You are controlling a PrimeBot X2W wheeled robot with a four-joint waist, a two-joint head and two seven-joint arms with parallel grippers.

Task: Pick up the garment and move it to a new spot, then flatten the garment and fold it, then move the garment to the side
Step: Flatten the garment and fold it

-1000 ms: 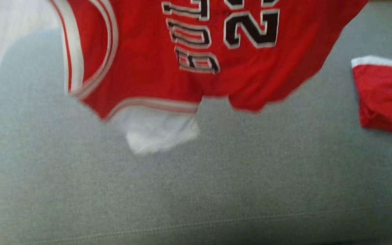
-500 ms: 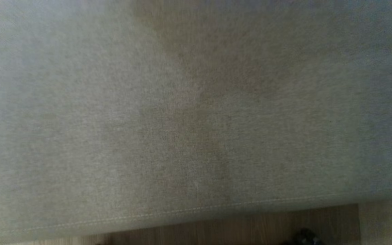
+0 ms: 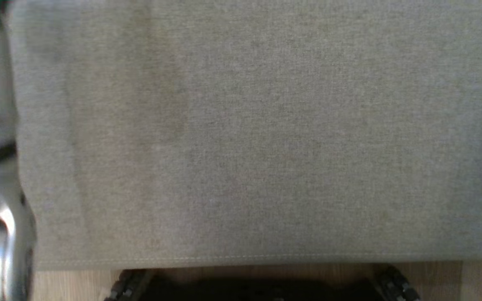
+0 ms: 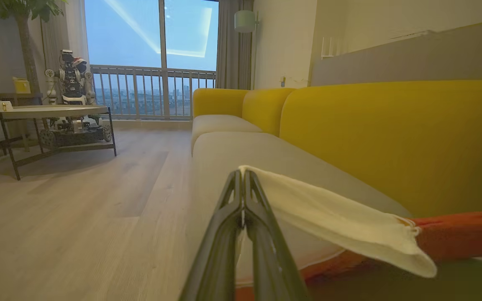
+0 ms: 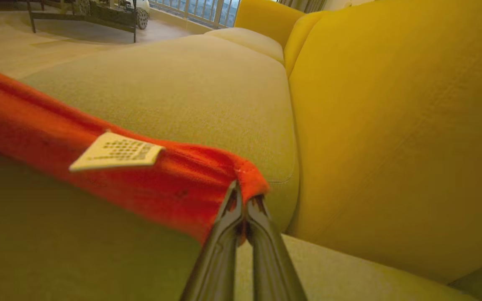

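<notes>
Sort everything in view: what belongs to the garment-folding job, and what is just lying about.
Job: garment, pinched by the shut left end effector and the shut right end effector; grey seat cushion as work surface.
Lying about: round table, another robot, potted plant, lamp, yellow backrest.

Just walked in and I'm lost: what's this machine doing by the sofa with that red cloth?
The robot is handling a red garment with both arms. Its left gripper is pinched shut on a pale edge of it, and its right gripper is pinched shut on a red edge. The cloth runs stretched between the two over the grey sofa seat, in front of the yellow backrest. It is not yet laid flat or folded.
</notes>
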